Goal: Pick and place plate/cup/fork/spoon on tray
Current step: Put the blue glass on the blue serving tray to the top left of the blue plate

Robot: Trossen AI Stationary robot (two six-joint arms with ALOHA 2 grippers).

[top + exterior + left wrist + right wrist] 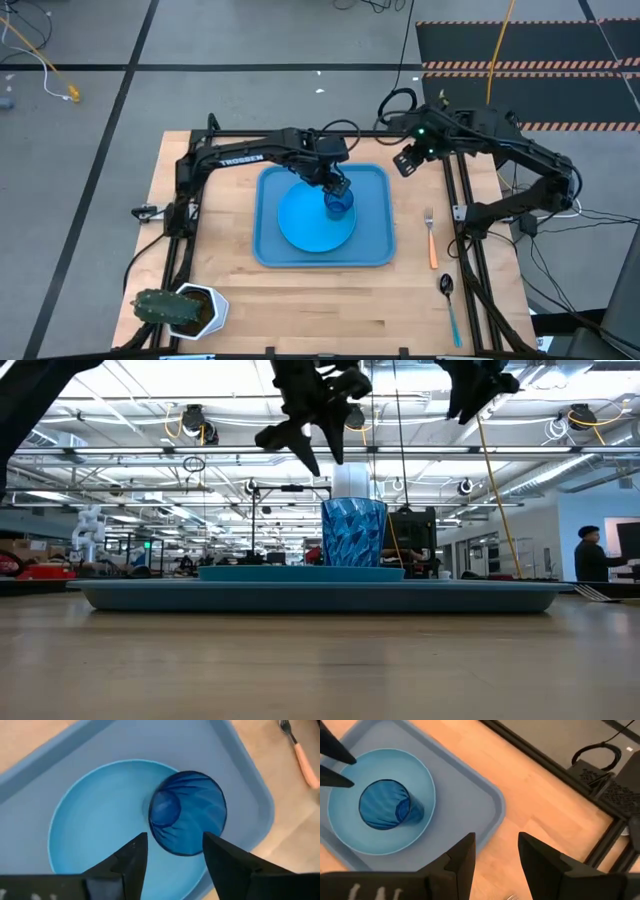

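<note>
1. The left pincer (318, 448) hangs released just above the cup (353, 532), its fingers (131, 865) not touching it.
2. Below this pincer the cup stands upright on the plate (305, 222), which lies in the tray (375, 250).
3. The right pincer (495, 852) waits released, beyond the tray's far right corner.
4. The fork (431, 240) and the spoon (449, 305) lie on the tabletop (330, 310), to the right of the tray, well apart from both pincers.

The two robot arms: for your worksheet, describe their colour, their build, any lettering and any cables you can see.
Both arms are black, built of slim jointed links. The left arm carries white TROSSEN lettering along one link. The right arm shows a small green light and looping black cables near its wrist. Each gripper has two dark, tapered, matte fingers.
</note>
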